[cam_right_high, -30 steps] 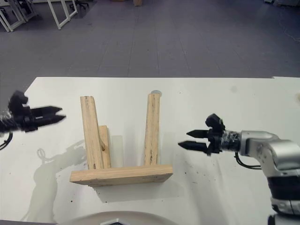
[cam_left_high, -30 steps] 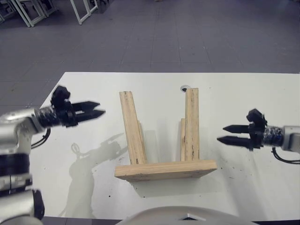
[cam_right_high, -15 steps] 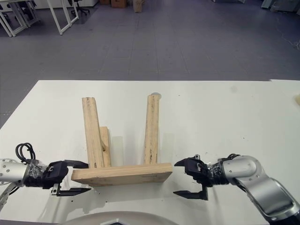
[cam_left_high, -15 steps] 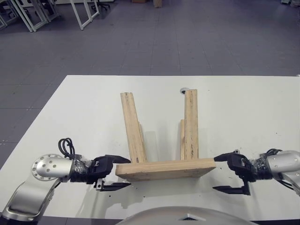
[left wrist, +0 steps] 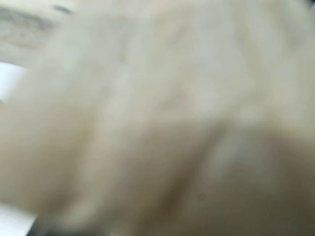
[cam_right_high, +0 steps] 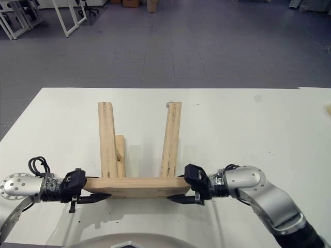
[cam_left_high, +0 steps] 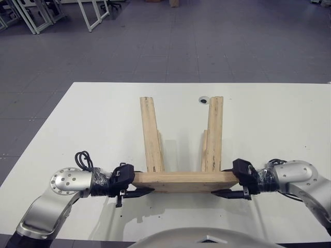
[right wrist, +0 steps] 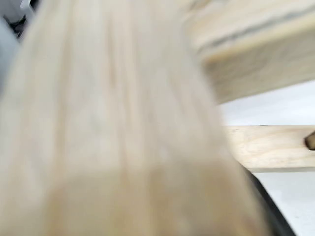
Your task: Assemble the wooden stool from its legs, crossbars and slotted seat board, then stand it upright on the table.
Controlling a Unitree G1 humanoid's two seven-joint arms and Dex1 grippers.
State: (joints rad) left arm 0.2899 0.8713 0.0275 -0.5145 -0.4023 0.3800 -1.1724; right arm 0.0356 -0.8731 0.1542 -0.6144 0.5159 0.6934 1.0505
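The wooden stool lies on the white table with its seat board nearest me and two legs pointing away. The other two legs show beside these legs' inner sides. My left gripper is shut on the board's left end, one finger on the far side and one finger on the near side. My right gripper is shut on the right end in the same way. Pale wood sits right against the left wrist camera, and the seat board lies close in the right wrist view.
A small round hole sits in the table just beyond the legs' far ends. Bare table surface lies to both sides of the stool. The table's near edge runs nearer me than the grippers. White metal frames stand on the floor far behind.
Both grippers came down from the sides to the seat board's ends and closed on it. The stool has shifted slightly to the right and its board has turned to lie straighter across.
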